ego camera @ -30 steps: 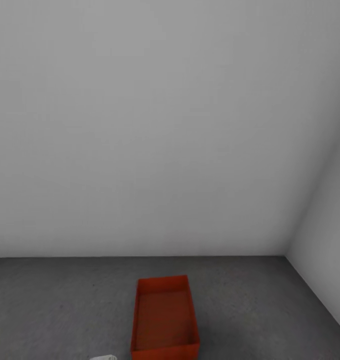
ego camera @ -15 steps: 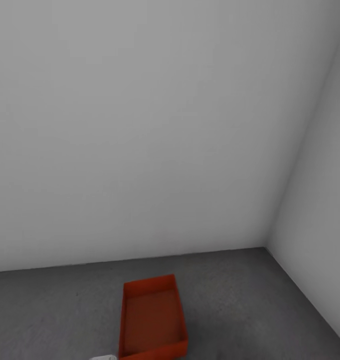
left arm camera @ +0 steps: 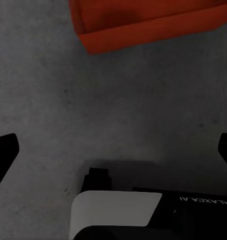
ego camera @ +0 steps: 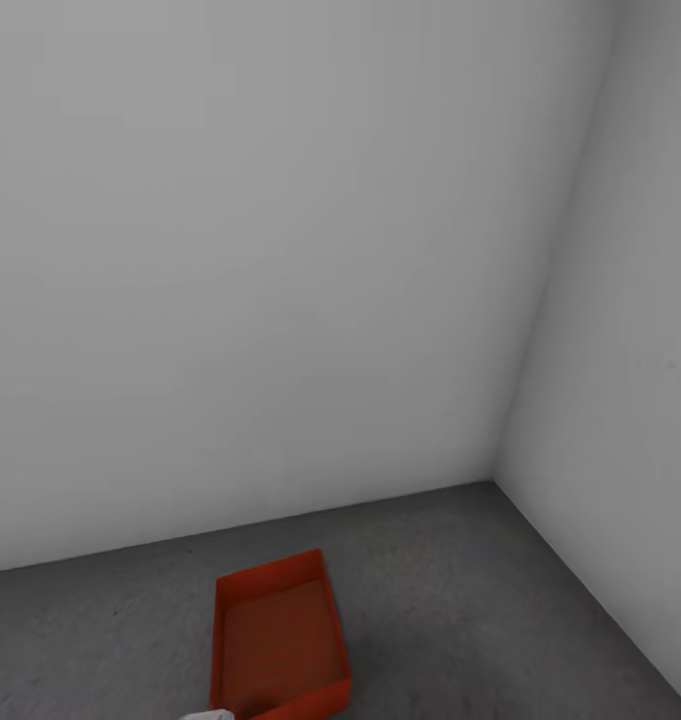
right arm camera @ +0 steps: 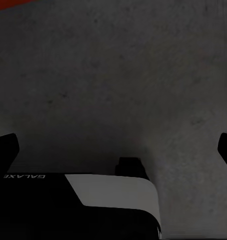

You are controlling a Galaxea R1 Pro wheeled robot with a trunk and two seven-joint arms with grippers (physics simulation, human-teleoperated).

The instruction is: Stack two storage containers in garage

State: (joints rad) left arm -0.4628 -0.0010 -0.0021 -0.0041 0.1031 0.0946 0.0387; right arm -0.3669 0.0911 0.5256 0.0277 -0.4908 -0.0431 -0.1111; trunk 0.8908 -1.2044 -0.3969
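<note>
An orange-red rectangular open-top bin point(ego camera: 278, 640) sits on the dark grey speckled concrete floor point(ego camera: 460, 600) near the corner; both the left gripper point(left arm camera: 113, 150) and the right gripper point(right arm camera: 113, 147) hang with fingers spread, holding nothing.

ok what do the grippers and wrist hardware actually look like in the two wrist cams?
Left gripper and right gripper: black finger tips at the frame edges. Beneath each, a black body with a white, angled panel and white "GALAXEA" lettering, cut off in the right wrist view. No cables visible.

Bare corner — two plain grey-white walls point(ego camera: 280, 250) meet speckled concrete floor point(ego camera: 460, 600).
</note>
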